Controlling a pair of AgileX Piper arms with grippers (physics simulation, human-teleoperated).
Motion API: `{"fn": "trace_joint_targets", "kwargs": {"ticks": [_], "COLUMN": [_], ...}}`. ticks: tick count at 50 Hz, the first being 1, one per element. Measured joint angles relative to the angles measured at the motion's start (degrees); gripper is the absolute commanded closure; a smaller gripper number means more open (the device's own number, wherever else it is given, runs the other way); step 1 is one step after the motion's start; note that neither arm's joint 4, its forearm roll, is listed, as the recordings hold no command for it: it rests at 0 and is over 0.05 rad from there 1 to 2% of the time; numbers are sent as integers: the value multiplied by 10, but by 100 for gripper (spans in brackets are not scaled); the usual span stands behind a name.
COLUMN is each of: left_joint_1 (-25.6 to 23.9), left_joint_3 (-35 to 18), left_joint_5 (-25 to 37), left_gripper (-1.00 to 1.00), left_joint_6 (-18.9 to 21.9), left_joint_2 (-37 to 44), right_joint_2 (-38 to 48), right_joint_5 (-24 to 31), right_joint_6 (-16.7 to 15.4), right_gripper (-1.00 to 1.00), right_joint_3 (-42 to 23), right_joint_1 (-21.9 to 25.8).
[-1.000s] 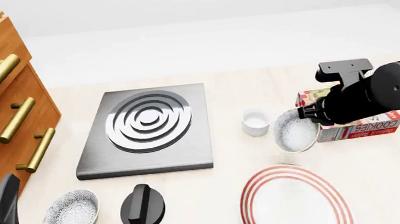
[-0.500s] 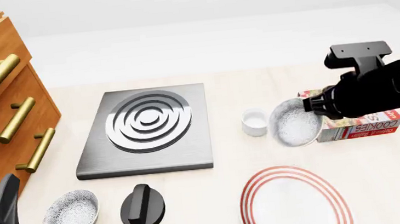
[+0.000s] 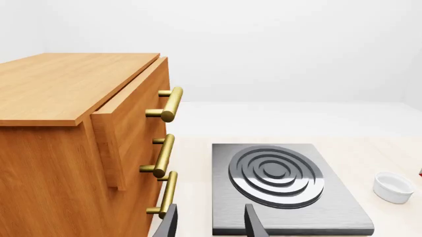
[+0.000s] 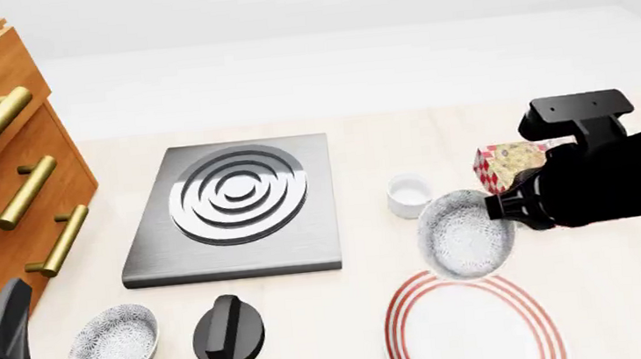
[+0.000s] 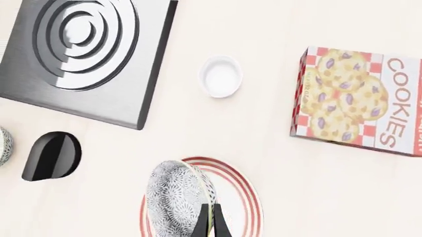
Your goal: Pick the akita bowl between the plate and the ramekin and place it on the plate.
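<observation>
The akita bowl [image 4: 463, 236], light grey outside and speckled inside, hangs tilted over the far rim of the red-ringed plate [image 4: 431, 345]. My right gripper [image 4: 500, 209] is shut on the bowl's rim. In the right wrist view the fingers [image 5: 210, 223] pinch the bowl [image 5: 173, 196] edge-on above the plate [image 5: 249, 200]. The white ramekin [image 4: 408, 196] stands just beyond the bowl on the table, also seen as a ramekin [image 5: 221, 75] from the right wrist. My left gripper [image 3: 211, 226] is open and holds nothing, low at the front left near the cabinet.
A look-alike speckled bowl [image 4: 113, 345] and a black knob-shaped object [image 4: 228, 332] lie at the front left. A grey burner slab [image 4: 235, 205] sits mid-table. The cookie box [image 4: 505, 162] lies behind my right arm. A wooden drawer cabinet [image 4: 2, 175] stands at the left.
My right gripper has carried the bowl from beside the ramekin and cookie box toward the near side, and it now hangs over the plate's far rim. The left arm has not moved.
</observation>
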Motion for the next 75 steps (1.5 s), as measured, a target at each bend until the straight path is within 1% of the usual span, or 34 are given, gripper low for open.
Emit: {"fn": "trace_joint_targets", "kwargs": {"ticks": [11,24,48,58,67,68,71,75], "left_joint_1": [0,0,0,0,0,0,0,0], "left_joint_3": [0,0,0,0,0,0,0,0], "left_joint_5": [0,0,0,0,0,0,0,0], "left_gripper": [-100,-100,-100,-100,-100,-100,-100,-100], "left_joint_6": [0,0,0,0,0,0,0,0], "left_joint_2": [0,0,0,0,0,0,0,0], "right_joint_2": [-27,-29,17,46,74,77,83,70], "right_joint_5": [12,-11,-96,-144,-172,-175,-178,-162], "right_joint_6": [10,19,35,52,51,51,44,35], "right_gripper": [100,100,100,100,100,-100,-100,-100], "right_joint_3": [27,76,168,190,204,205,210,206], "right_joint_1": [25,38,33,16,12,11,11,6]}}
